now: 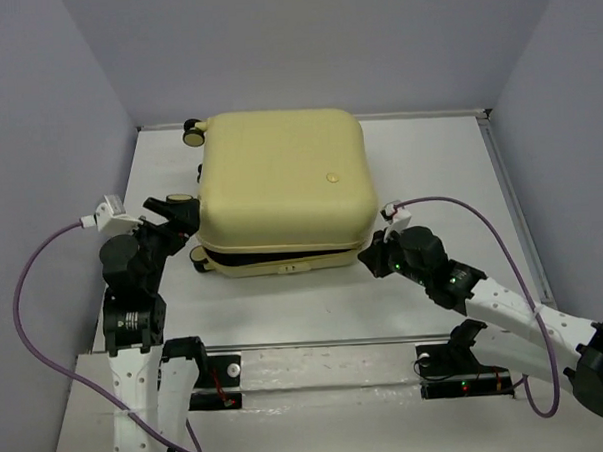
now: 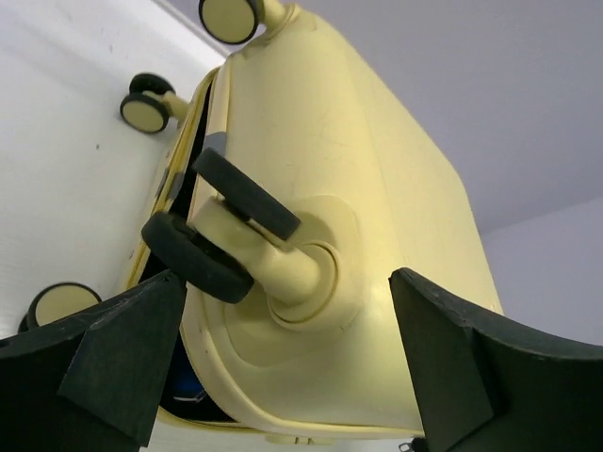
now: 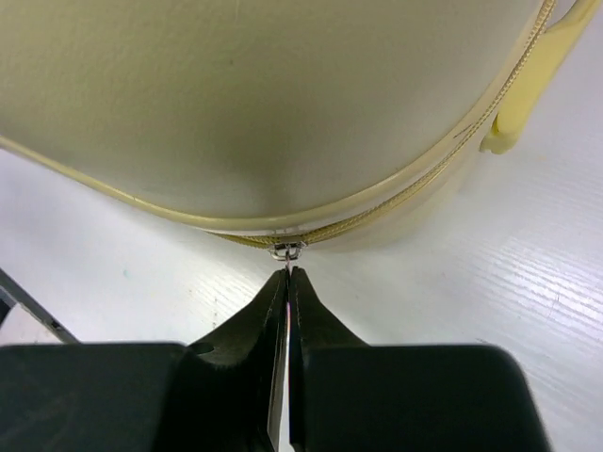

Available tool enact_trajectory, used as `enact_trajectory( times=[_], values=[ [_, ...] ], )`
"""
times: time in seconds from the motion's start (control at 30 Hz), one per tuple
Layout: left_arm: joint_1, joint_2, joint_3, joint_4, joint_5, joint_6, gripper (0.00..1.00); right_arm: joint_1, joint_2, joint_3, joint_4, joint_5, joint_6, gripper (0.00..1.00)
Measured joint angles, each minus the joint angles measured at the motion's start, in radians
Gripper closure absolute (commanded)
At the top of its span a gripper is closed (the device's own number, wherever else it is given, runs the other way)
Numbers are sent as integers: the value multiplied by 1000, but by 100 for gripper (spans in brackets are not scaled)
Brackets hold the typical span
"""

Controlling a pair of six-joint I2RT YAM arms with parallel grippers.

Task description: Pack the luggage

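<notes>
Luggage point(image 1: 279, 177): smooth rounded shell, zipper pull point(image 3: 286, 251)

White table point(image 1: 434, 160), pale yellow luggage point(image 1: 279, 177) on it

Both arms pair matte black joint housings with white link shells. A purple cable point(image 1: 24, 298) loops off a white plug point(image 1: 108, 207) on the left arm point(image 1: 123, 262); a second purple cable point(image 1: 497, 222) arcs along the right arm point(image 1: 500, 302). Small green lights point(image 1: 451, 278) glow on the right arm. The left end effector point(image 2: 283, 320) has broad black wedge fingers point(image 2: 113, 363), the right end effector point(image 3: 287, 278) narrow tapered black ones.
</notes>
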Motion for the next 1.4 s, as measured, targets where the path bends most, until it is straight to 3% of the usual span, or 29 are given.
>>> enact_trajectory(
  times=[0.1, 0.3, 0.37, 0.4, 0.53, 0.6, 0.63, 0.67, 0.77, 0.9, 1.0, 1.13, 1.2, 1.27, 1.4],
  values=[
    [1, 25, 78, -24, 34, 51, 1, -37, -16, 4, 15, -36, -5, 93],
    [1, -98, 17, 21, 78, 129, 1, -61, 3, 23, -37, -101, -19, 93],
    [1, -149, 1, -4, 54, 156, 8, -61, 3, 24, -38, -117, -19, 93],
    [1, -161, 1, -12, 48, 169, 13, -61, 3, 24, -40, -125, -19, 93],
    [1, -154, 0, -16, 108, 200, 69, -68, -1, 24, -44, -144, -18, 92],
    [1, -154, -13, -12, 185, 212, 78, -69, -6, 18, -43, -146, -14, 62],
    [1, -159, -18, -13, 203, 211, 80, -69, -8, 13, -43, -153, -11, 62],
    [1, -174, -25, -16, 236, 209, 82, -69, -9, 10, -45, -158, -2, 50],
    [1, -217, -32, -20, 334, 206, 86, -67, -6, -3, -46, -168, 3, 44],
    [1, -240, -51, 7, 431, 205, 87, -67, 27, -6, -45, -168, 4, 46],
    [1, -219, -90, 15, 471, 205, 87, -67, 56, -6, -42, -168, 4, 54],
    [-27, -102, -97, 61, 479, 201, 86, -67, 93, 5, -41, -163, 2, 59],
    [-138, -24, -94, 93, 418, 195, 86, -67, 112, 18, -36, -160, 0, 65],
    [-338, 51, -87, 116, 312, 190, 86, -67, 121, 27, -26, -157, -1, 58],
    [-846, 163, -68, 163, 7, 167, 86, -67, 123, 40, -21, -146, -5, 42]
  ],
)
